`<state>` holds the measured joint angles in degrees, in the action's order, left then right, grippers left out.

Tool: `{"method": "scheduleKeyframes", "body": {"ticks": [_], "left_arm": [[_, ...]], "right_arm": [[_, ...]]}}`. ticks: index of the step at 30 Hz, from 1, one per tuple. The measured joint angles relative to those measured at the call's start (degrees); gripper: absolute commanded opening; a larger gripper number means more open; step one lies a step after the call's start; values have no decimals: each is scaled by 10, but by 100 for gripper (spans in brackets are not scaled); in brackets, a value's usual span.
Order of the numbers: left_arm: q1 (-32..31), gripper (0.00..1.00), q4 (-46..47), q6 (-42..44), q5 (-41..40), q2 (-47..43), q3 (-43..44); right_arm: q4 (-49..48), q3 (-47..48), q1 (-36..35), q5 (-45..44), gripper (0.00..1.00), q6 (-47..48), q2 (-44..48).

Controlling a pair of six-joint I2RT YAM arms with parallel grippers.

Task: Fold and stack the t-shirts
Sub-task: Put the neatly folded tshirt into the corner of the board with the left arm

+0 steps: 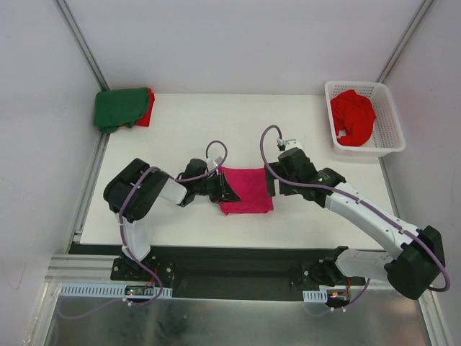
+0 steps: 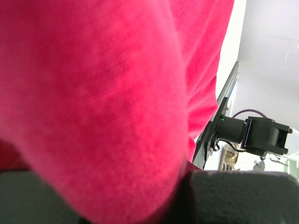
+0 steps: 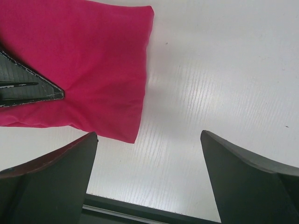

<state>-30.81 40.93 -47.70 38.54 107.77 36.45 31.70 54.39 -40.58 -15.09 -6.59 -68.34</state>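
Observation:
A magenta-pink t-shirt (image 1: 248, 189), folded into a small rectangle, lies at the table's middle. My left gripper (image 1: 227, 190) is at its left edge and looks shut on the cloth. In the left wrist view the pink cloth (image 2: 103, 93) fills the frame and hangs over my left gripper (image 2: 140, 205). My right gripper (image 1: 276, 186) is open and empty just right of the shirt. In the right wrist view the right gripper (image 3: 148, 135) spans bare table beside the shirt's corner (image 3: 93, 60). A dark green t-shirt (image 1: 119, 107) lies folded on a red one (image 1: 148, 108) at the far left corner.
A white lattice basket (image 1: 389, 137) at the far right holds a crumpled red t-shirt (image 1: 353, 117). Grey walls stand left, right and behind the white table (image 1: 180, 137). The table's near edge shows as a dark strip in the right wrist view (image 3: 140, 210).

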Motion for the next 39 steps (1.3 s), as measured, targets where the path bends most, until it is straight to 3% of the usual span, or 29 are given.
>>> {"method": "scheduleKeyframes", "body": {"ticks": [17, 33, 39], "left_arm": [[-11, 0, -79, 22, 22, -6, 66], [-10, 0, -234, 110, 32, -44, 231], [21, 0, -265, 132, 51, -50, 289]], "right_arm": [[0, -13, 0, -7, 96, -7, -7], [-13, -52, 0, -5, 96, -19, -12], [-16, -58, 0, -5, 96, -21, -12]]}}
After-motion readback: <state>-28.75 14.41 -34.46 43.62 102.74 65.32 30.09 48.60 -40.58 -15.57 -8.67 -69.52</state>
